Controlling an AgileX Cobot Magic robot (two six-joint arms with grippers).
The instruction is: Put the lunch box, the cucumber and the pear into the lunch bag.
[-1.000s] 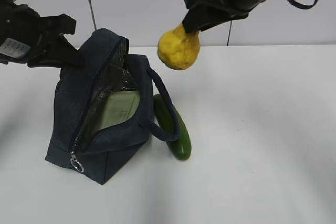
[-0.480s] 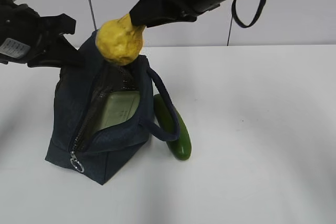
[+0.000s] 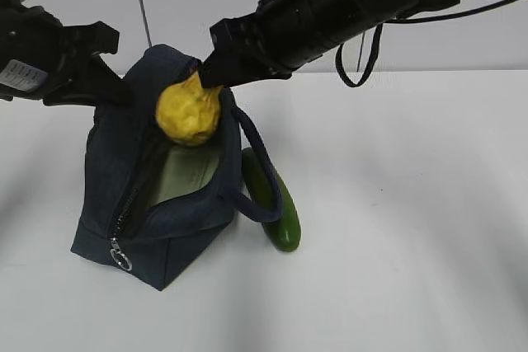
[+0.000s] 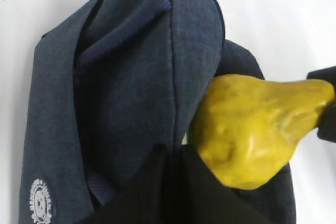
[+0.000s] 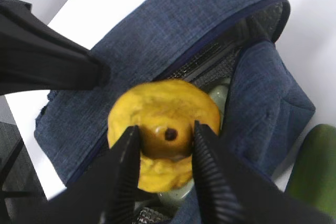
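The dark navy lunch bag (image 3: pixel 177 228) stands unzipped on the white table. The sage-green lid of the lunch box (image 3: pixel 186 172) shows inside it. My right gripper (image 3: pixel 206 76) is shut on the narrow top of the yellow pear (image 3: pixel 189 111), which hangs right at the bag's mouth. From the right wrist, the fingers (image 5: pixel 131 145) flank the pear (image 5: pixel 163 103) above the lunch box (image 5: pixel 218 95). My left gripper (image 4: pixel 173 153) is shut on the bag's raised flap (image 4: pixel 121 77), beside the pear (image 4: pixel 252 129). The dark green cucumber (image 3: pixel 276 204) lies against the bag's right side.
One looped bag handle (image 3: pixel 260 166) arches over the cucumber. The left arm (image 3: pixel 49 55) stays behind the bag at the far left. White table (image 3: pixel 412 204) spreads to the right and front, with a white wall behind.
My right gripper has carried the pear left and down, from above the cucumber to the mouth of the bag. The left gripper and the bag have stayed put.
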